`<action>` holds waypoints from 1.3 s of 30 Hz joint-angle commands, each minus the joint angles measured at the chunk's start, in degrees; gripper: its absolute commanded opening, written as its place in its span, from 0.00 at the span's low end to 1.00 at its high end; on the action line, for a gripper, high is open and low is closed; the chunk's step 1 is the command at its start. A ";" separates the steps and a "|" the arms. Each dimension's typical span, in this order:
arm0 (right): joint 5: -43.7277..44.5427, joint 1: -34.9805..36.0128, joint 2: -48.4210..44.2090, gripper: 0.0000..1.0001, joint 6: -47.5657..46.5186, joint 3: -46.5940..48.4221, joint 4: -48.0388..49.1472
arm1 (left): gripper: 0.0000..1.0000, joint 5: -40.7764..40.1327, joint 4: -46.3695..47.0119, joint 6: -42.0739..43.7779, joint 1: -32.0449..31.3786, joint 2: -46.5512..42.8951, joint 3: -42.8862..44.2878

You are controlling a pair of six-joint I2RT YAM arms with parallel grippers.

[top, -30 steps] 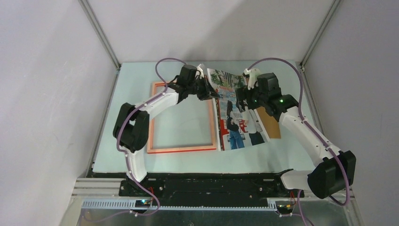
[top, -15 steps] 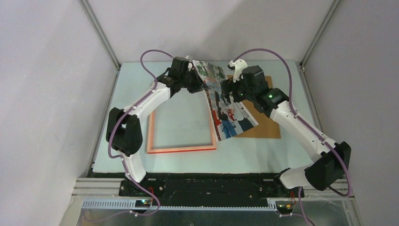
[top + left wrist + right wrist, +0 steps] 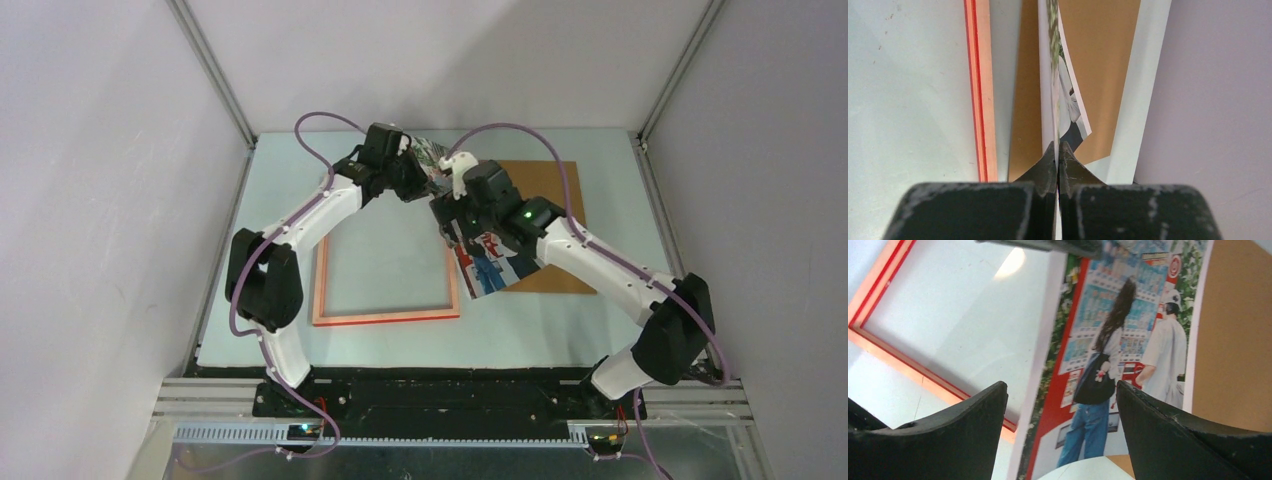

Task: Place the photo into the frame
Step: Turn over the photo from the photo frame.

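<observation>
Since 1 s ago the right arm has swung left: the right gripper (image 3: 448,212) is now over the photo (image 3: 488,262), and the photo's far end has shifted left toward the frame (image 3: 385,316). Left gripper (image 3: 1057,150) has its jaws pressed together on the photo's left edge, w/ the print edge-on betw. its fingers. Right gripper's jaws are spread wide, w/ the photo beyond and betw. them, apart from both. The photo hangs tilted, print side up, betw. the frame's right rail & the brown backing board (image 3: 560,200).

High fixed view from behind, two close wrist views, all sharing the photo (image 3: 487,265)
</observation>
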 commanded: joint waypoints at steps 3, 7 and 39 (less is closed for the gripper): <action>8.26 5.71 3.20 0.83 -1.69 3.11 2.46 | 0.00 -1.43 0.17 -4.51 -0.36 -2.35 0.14; 12.72 7.77 6.40 0.82 -3.38 4.83 1.80 | 0.00 -0.50 0.28 -6.72 -0.67 -2.98 -1.21; 19.66 7.20 11.35 0.23 -9.89 5.28 2.66 | 0.09 1.24 0.46 -9.68 -1.35 -7.08 -4.90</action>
